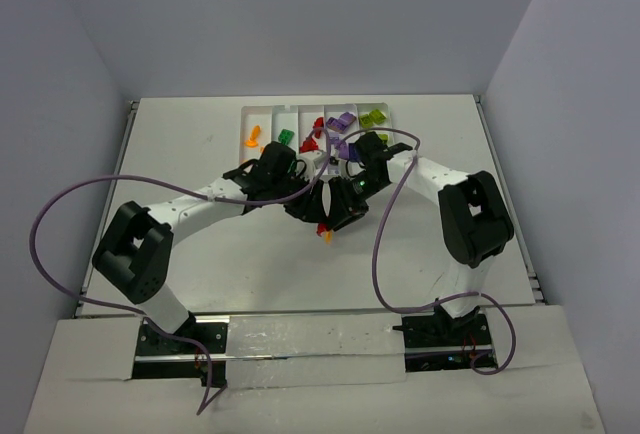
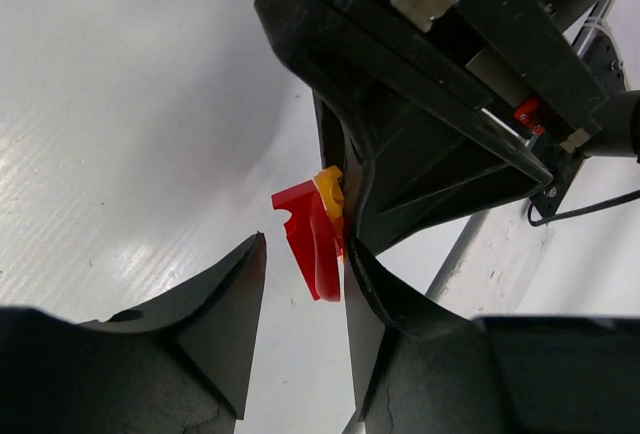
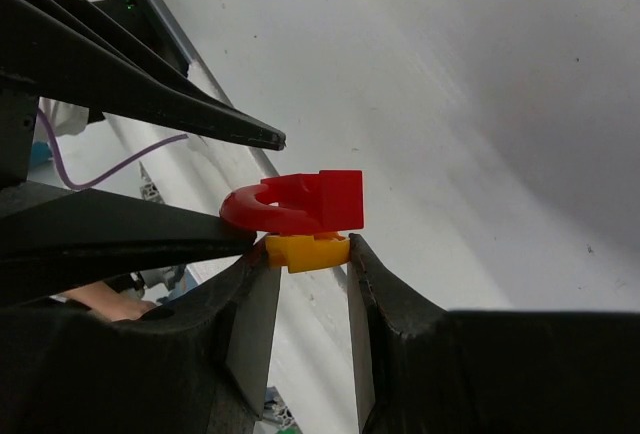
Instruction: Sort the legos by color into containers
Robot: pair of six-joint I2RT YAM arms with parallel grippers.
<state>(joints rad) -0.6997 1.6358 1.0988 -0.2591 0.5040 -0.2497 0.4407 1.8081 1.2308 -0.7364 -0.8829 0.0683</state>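
Note:
My right gripper (image 3: 308,254) is shut on a small orange brick (image 3: 308,251), and a red curved brick (image 3: 300,204) is stuck on top of it. My left gripper (image 2: 305,244) is open, with its jaws on either side of the red brick (image 2: 312,244). One of its fingers (image 3: 215,232) touches the red curve. The two grippers meet above the table's middle, where the red brick (image 1: 322,227) and the orange brick (image 1: 328,236) show. The white tray (image 1: 262,114) lies behind them, holding orange (image 1: 253,136), dark green (image 1: 285,139), red (image 1: 312,140), purple (image 1: 343,119) and lime (image 1: 373,114) bricks.
Purple cables (image 1: 385,244) loop from both arms over the table. The right arm's wrist (image 1: 370,149) reaches over the tray's near edge. Grey walls close in the table at the back and sides.

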